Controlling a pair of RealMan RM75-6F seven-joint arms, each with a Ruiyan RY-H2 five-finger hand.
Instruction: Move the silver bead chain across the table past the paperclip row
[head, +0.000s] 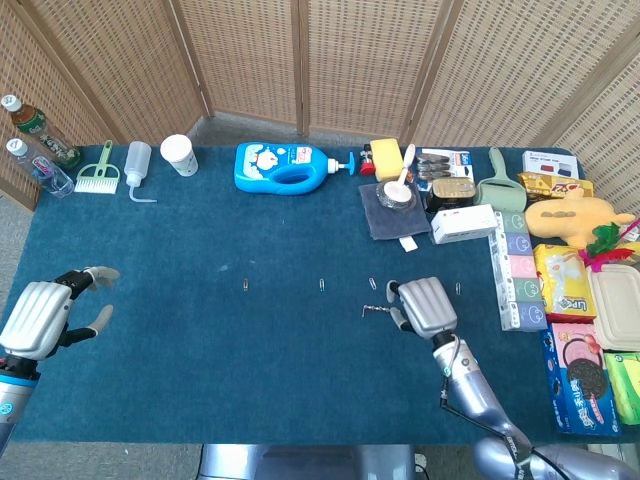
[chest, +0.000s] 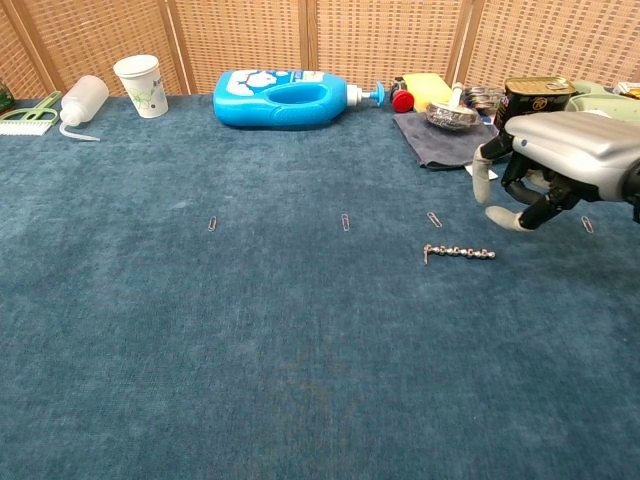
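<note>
While the silver bead chain (chest: 459, 252) is lying untouched on the blue cloth, right of frame centre and just below the paperclip row (chest: 345, 221), the task is reading as barely begun. Right hand (chest: 545, 170) is hovering just upper right of the chain's end, fingers loosely curled downward and apart, holding nothing. Left hand (head: 45, 315) is idling at lower left in the head view, fingers spread, empty. Grasp and crossing are both remaining.
</note>
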